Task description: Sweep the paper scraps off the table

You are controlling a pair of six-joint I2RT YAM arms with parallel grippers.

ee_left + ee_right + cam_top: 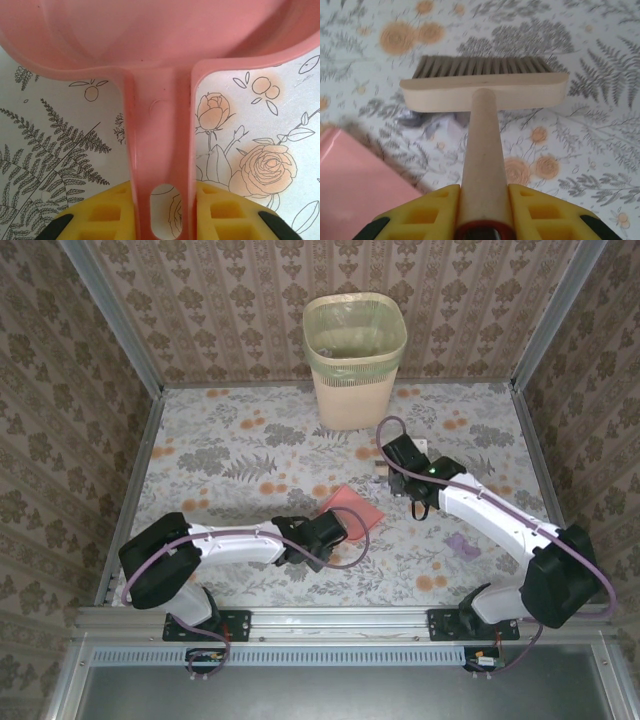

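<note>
My left gripper [162, 216] is shut on the handle of the pink dustpan [150, 35], which lies flat on the flowered table [215, 435] near the middle [352, 508]. Over the table to its right, my right gripper [485, 207] is shut on the wooden handle of a hand brush [485, 91], bristles pointing away. Just under the brush head lie blurred pale paper scraps [437, 122], between the brush and the dustpan's edge [355, 180]. A lilac scrap [462, 543] lies alone beside the right arm. In the top view the right gripper [408, 456] hovers right of the pan.
A beige waste bin [354, 360] with a green liner stands at the back centre of the table. Aluminium rails [130, 490] and patterned walls close in the left, right and back sides.
</note>
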